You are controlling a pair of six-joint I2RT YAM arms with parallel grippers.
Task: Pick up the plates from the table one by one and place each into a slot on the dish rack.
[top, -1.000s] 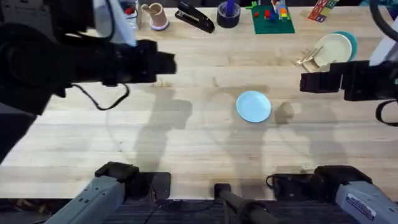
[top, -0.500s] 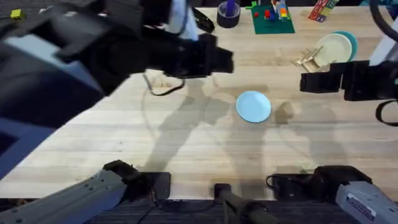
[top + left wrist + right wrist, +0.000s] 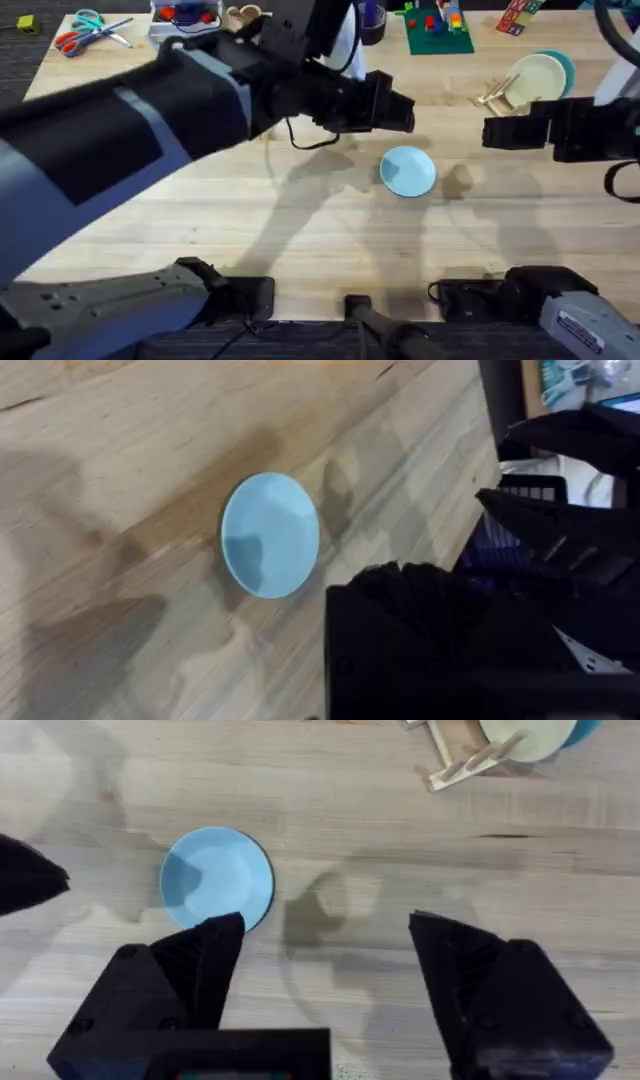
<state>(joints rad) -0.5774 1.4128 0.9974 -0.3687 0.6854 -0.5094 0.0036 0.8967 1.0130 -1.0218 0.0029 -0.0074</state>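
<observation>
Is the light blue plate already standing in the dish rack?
No. The light blue plate lies flat on the table, apart from the dish rack.

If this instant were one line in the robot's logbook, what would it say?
light blue plate flat on table | left gripper above-left, empty | right gripper open | two plates in rack

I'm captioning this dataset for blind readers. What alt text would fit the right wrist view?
A pale blue plate lies flat on a light wooden table, just ahead of the right claw, whose two black fingers are spread wide apart. A small wooden dish rack holding a cream plate stands farther off.
</observation>
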